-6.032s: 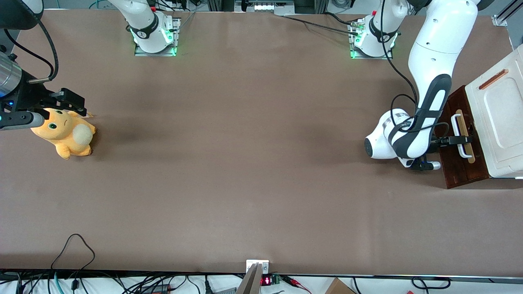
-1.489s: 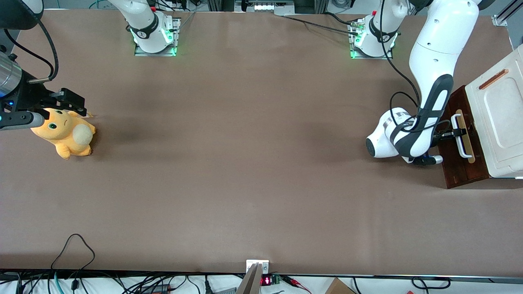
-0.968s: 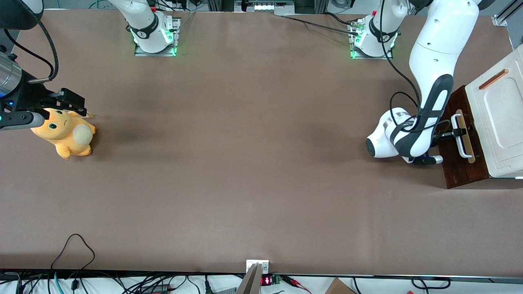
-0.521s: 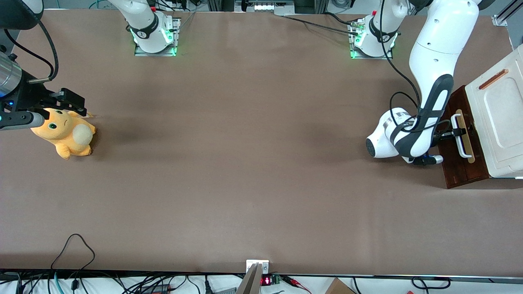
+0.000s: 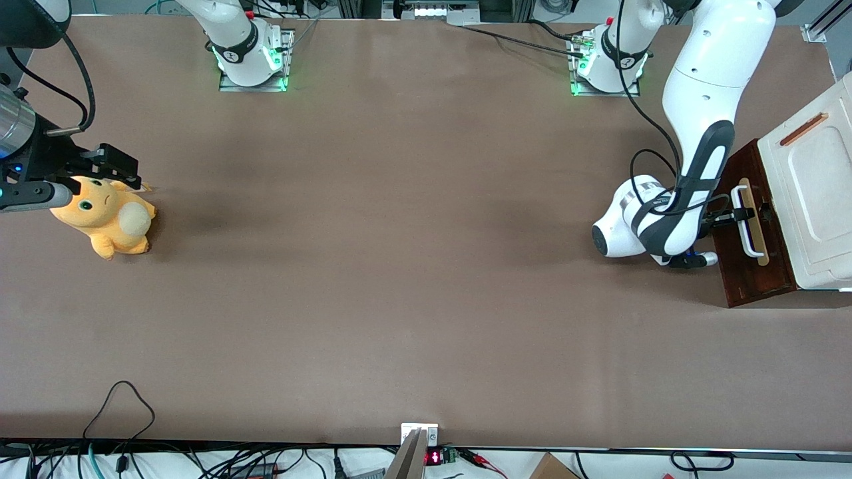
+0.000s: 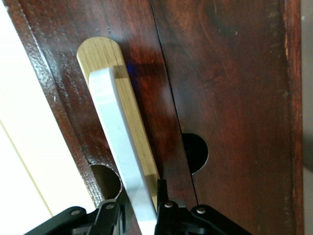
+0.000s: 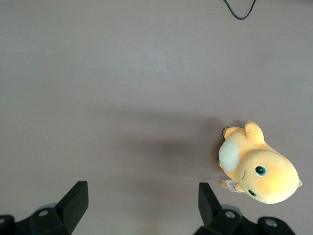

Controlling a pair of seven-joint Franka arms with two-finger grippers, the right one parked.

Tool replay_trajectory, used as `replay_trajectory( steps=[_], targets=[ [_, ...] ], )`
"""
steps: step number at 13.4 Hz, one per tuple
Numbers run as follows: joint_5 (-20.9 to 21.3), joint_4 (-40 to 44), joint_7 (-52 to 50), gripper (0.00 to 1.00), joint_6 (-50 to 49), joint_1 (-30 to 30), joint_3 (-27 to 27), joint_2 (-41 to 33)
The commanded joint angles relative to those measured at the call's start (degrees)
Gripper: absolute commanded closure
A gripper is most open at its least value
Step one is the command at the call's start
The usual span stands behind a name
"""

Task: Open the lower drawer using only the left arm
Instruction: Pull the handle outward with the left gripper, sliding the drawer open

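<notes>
Gripper (image 5: 740,215) of the left arm (image 5: 702,100) is at the white bar handle (image 5: 746,221) of the lower drawer (image 5: 749,266), at the working arm's end of the table (image 5: 399,266). In the wrist view both black fingers (image 6: 164,213) stand one on each side of the handle (image 6: 120,147), close against it, so the gripper (image 6: 142,218) is pinching the white bar. The handle sits on a pale wood strip (image 6: 105,54), which is fixed on the dark red-brown drawer front (image 6: 225,98). The grip is near the middle of the bar, and a longer part of the bar and the rounded end of the strip reach away from the fingers.

In the front view the drawer front lies just beside the white cabinet (image 5: 815,193), which rises above it, and the forearm of the arm comes down over the table to the handle. An orange plush toy (image 5: 106,216) lies well apart, toward the parked arm's end of the table.
</notes>
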Motion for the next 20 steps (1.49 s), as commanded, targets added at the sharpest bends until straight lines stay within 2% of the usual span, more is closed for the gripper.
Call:
replay_trajectory(
  steps=[1,5,7,20],
  targets=[
    [-3.51,-0.62,-0.26,0.77,-1.90,-1.78,-0.21,-0.93],
    [-3.86,-0.53,-0.26,0.77,-2.69,-2.66,-0.30,-1.01],
    [-5.62,-0.01,-0.35,0.77,-2.69,-3.54,-0.30,-1.01],
    [-10.54,1.57,-0.35,0.77,-3.75,-7.23,-0.21,-0.93]
  ],
)
